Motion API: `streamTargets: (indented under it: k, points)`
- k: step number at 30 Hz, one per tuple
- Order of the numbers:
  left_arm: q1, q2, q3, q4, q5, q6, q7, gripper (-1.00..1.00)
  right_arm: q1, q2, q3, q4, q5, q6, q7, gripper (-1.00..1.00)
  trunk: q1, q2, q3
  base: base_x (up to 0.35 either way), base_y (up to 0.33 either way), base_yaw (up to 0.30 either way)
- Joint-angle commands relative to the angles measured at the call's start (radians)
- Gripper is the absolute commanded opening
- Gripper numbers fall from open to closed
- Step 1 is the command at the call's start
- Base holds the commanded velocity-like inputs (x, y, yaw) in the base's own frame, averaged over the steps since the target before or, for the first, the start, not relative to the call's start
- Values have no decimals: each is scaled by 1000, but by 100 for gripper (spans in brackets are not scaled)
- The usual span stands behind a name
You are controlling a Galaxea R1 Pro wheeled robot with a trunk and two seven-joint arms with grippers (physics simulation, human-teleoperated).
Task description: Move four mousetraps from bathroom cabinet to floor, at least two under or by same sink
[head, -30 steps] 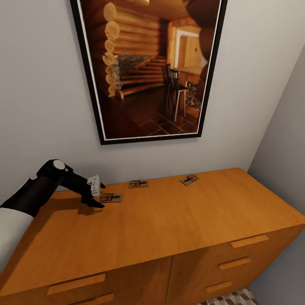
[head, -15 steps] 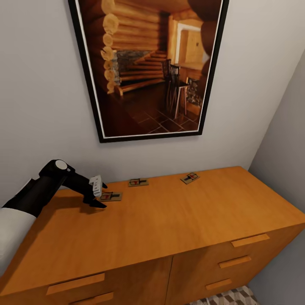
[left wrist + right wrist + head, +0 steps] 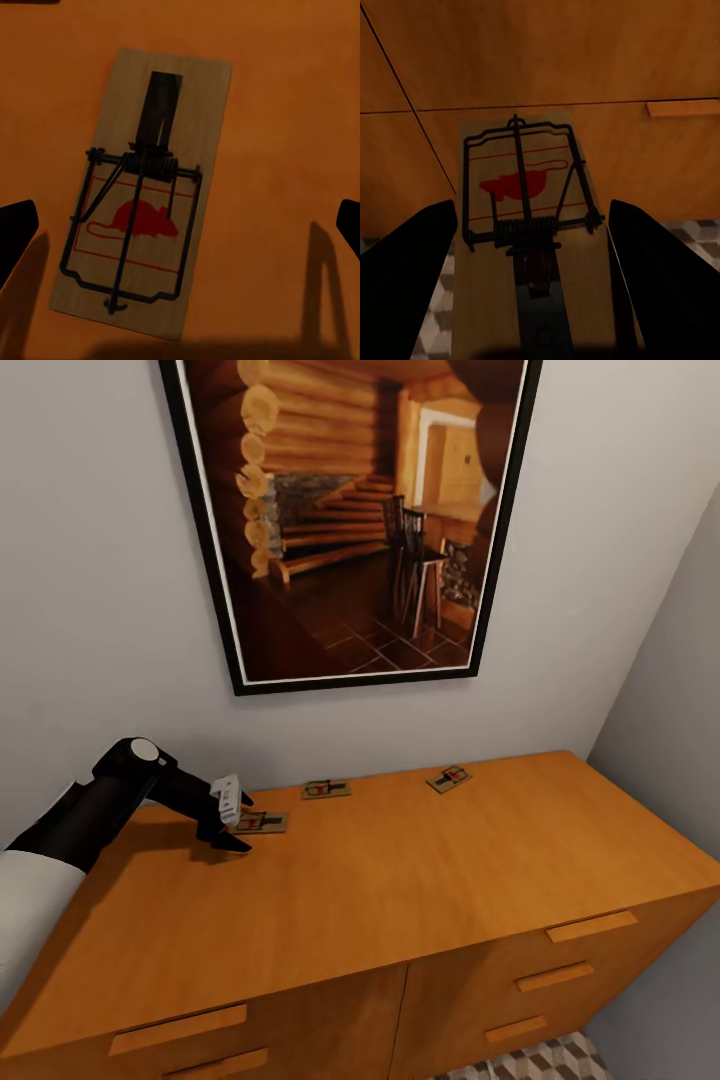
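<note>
step: left gripper [image 3: 236,822] is hovering wide open over the nearest mousetrap [image 3: 262,823] on the cabinet [image 3: 400,880] top

right gripper [image 3: 536,262]: is holding another trap [image 3: 529,225] between its fingers

next: probably lowering and closing on that board

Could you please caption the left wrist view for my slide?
Open left gripper poised over a mousetrap on the cabinet top.

Cabinet [image 3: 400,880] flat top carries three mousetraps [image 3: 262,822] [image 3: 327,789] [image 3: 449,778], spaced along wall.
</note>
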Motion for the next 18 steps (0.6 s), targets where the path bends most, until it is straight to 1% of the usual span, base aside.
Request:
streamTargets:
  k: [1, 7, 11, 18]
  points:
    - [-1, 1, -2, -1, -4, 11, -4, 100, -1, 0, 5, 1, 1, -2, -6, -100, 0, -1, -1, 0, 0, 0]
    - [-1, 1, -2, 7, -4, 9, -4, 100, -1, 0, 4, 1, 1, -2, -6, -100, 0, -1, -1, 0, 0, 0]
    - [-1, 1, -2, 30, -4, 8, -4, 100, -1, 0, 4, 1, 1, -2, -6, -100, 0, -1, -1, 0, 0, 0]
    - [-1, 1, -2, 34, -4, 7, -4, 100, -1, 0, 4, 1, 1, -2, -6, -100, 0, -1, -1, 0, 0, 0]
